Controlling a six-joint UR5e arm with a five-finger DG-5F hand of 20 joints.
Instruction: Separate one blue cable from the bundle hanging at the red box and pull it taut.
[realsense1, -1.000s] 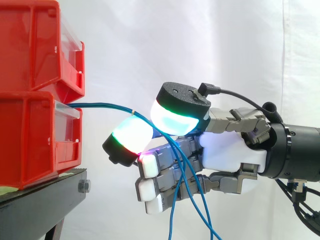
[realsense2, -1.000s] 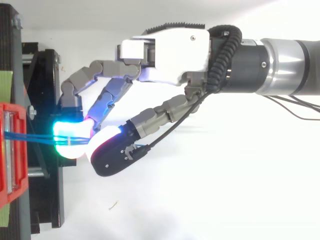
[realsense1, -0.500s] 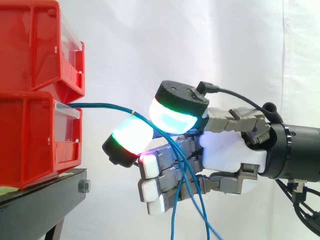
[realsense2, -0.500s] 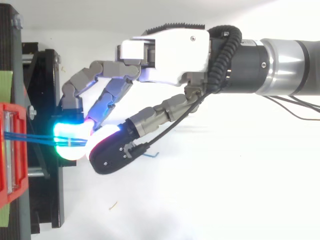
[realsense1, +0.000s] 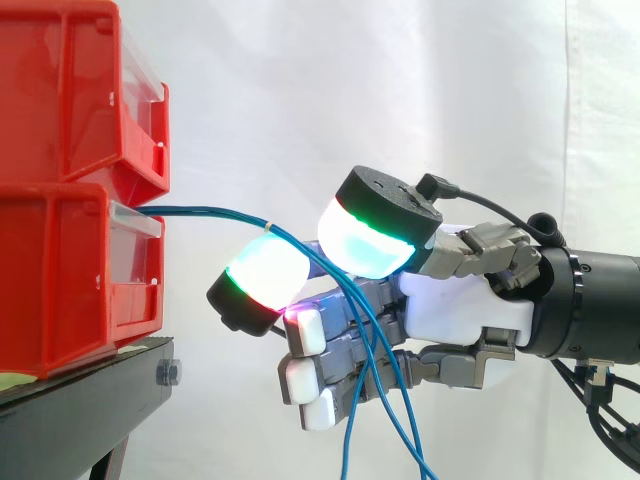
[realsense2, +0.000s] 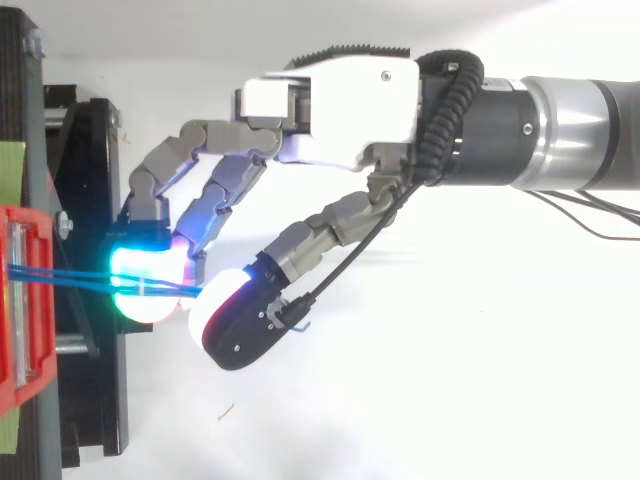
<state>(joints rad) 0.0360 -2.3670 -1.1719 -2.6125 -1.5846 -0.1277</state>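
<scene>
Because the blue cables (realsense1: 215, 213) come out of the lower red box (realsense1: 70, 270) together and then drop down away from it, one must be picked out alone. They hang in front of the curled lower fingers (realsense1: 310, 370). The hand (realsense1: 460, 305) is curled loosely round them. Its thumb pad (realsense1: 370, 240) and a finger pad (realsense1: 262, 275) sit on either side, a little apart, not squeezing. To do this well, I think the pads should close on just one cable and let the others slip free. Then pull slowly, straight away from the red box, until that cable makes a straight line. Pull too hard and it may slide out.
</scene>
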